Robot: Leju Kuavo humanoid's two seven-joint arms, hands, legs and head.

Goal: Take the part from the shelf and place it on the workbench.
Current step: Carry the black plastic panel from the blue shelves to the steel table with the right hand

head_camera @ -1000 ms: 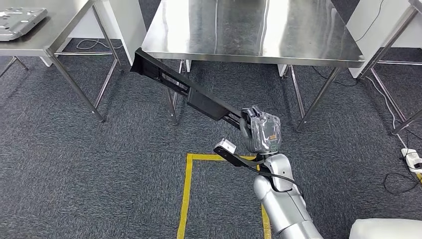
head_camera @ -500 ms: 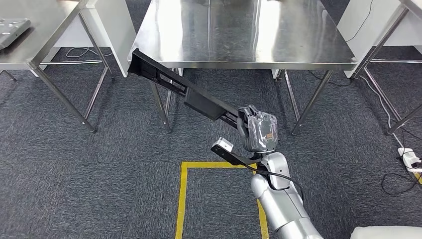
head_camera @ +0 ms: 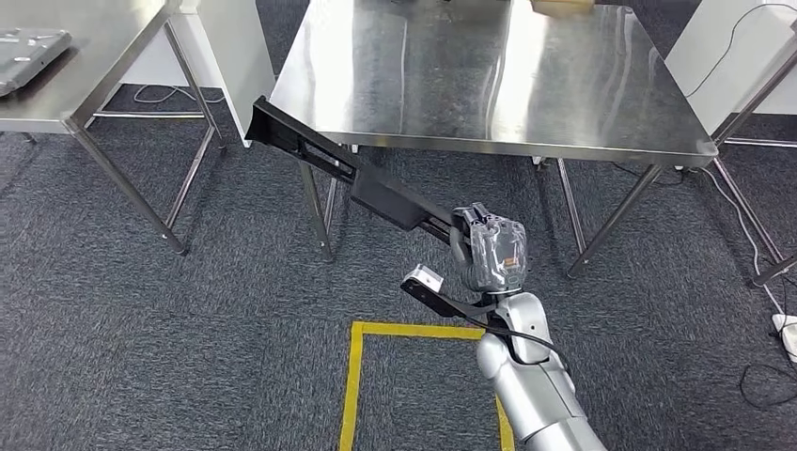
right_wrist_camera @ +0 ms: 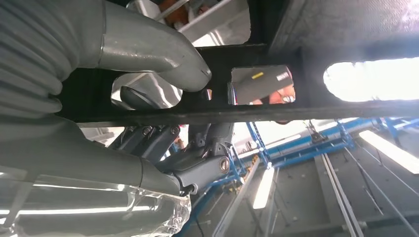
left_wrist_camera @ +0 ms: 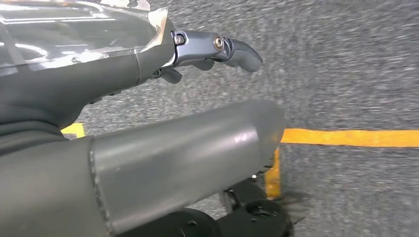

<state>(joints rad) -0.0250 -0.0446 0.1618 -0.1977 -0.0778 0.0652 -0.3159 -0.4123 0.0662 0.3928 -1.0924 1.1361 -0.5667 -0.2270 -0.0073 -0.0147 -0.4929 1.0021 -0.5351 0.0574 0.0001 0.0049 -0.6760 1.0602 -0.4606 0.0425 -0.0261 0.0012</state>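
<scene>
Right hand point(head_camera: 491, 252) wrapped around near end of long black part point(head_camera: 348, 174), far tip just below steel workbench point(head_camera: 601, 122) near-left edge. Left hand point(left_wrist_camera: 217, 47) holding nothing, fingers loosely curled. Probably stiff, slotted metal, long and tip-heavy; better gripped nearer the middle.

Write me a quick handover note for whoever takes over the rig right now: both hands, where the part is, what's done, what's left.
Right hand: grips one end of the long black slotted metal part, thumb and fingers closed around its frame in the right wrist view.
Left hand: holds nothing, fingers loosely apart, hanging over grey carpet with yellow floor tape.
Part: in the air, slanting away from the hand, its far end near the front left corner of the stainless steel workbench, at about edge height.
Done: the part is off the shelf and in hand at the workbench.
Left: lift it over the top, set it down, let go.
</scene>
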